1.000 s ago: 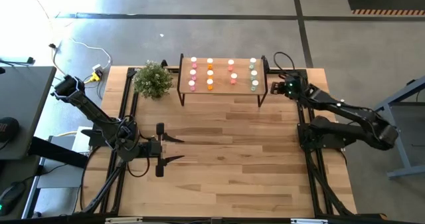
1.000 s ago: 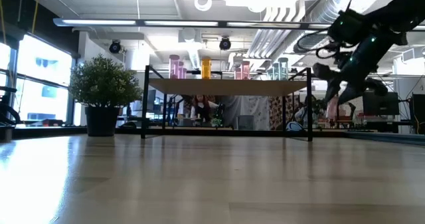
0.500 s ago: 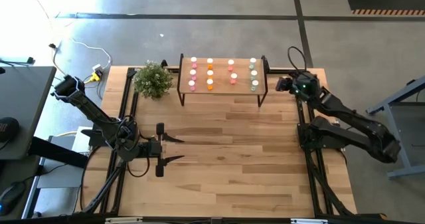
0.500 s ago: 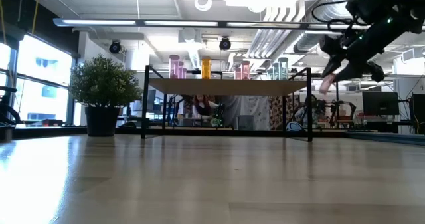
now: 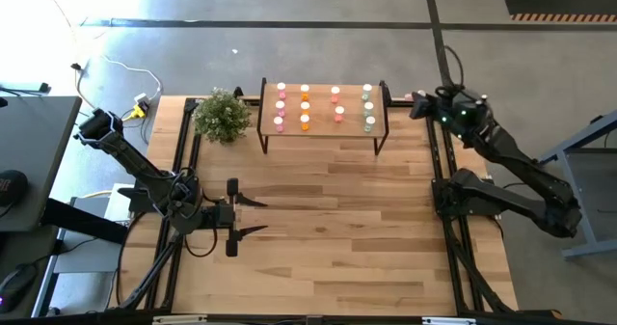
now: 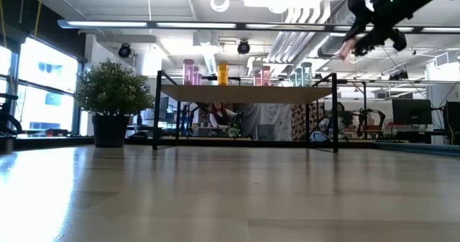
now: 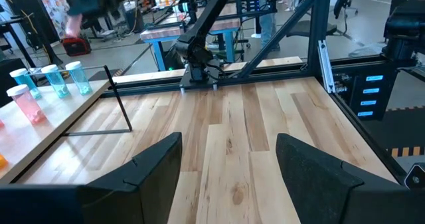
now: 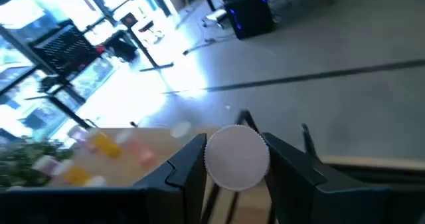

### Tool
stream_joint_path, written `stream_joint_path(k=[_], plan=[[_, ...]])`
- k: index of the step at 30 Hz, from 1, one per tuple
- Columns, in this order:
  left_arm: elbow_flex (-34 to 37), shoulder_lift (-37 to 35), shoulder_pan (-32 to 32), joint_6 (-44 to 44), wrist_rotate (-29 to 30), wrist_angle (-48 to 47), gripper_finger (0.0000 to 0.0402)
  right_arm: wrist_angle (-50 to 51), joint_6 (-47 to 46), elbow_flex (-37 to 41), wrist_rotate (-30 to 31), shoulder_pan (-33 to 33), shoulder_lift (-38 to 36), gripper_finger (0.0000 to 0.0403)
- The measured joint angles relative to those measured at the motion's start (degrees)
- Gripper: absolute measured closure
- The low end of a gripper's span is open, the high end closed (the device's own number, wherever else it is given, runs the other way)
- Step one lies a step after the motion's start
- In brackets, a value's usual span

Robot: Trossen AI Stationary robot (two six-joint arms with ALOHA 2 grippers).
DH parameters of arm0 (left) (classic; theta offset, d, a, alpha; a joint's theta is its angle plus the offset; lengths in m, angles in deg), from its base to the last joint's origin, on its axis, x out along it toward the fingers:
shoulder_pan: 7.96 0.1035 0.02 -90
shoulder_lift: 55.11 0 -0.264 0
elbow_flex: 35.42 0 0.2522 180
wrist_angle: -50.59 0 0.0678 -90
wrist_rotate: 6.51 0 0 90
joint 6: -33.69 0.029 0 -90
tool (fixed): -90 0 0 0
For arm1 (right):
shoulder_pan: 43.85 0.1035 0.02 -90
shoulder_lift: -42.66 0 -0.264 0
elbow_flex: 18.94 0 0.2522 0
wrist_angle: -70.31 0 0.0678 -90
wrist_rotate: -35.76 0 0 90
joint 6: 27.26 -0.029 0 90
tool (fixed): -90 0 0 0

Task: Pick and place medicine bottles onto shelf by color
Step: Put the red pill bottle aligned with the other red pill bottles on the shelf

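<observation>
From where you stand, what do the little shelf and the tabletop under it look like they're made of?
The shelf looks like a pale, matte wood board on thin black legs, probably metal given how slim they are. The tabletop shows light wood planks with visible grain and seams, with a slight sheen in the low view.

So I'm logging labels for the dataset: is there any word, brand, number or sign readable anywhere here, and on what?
None can be read.
Bottles on the shelf: no label shows; too small to tell.
Bottle in the right gripper: only a blank white round end shows.
Blue-lit panels beside the table: glowing bars, no legible text.
Room behind: any signs too blurred to read.
</observation>
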Motion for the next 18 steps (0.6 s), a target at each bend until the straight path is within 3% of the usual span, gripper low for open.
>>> stream_joint_path(k=[9,18], plan=[[-0.01,0.00,0.02,0.00,0.00,0.00,0.0167,1.71,3.65,-10.04,-1.22,6.52,3.40,0.0275],[-0.02,0.00,0.02,0.00,0.00,0.00,0.0167,4.03,8.67,-18.38,-1.60,16.59,14.21,0.0275]])
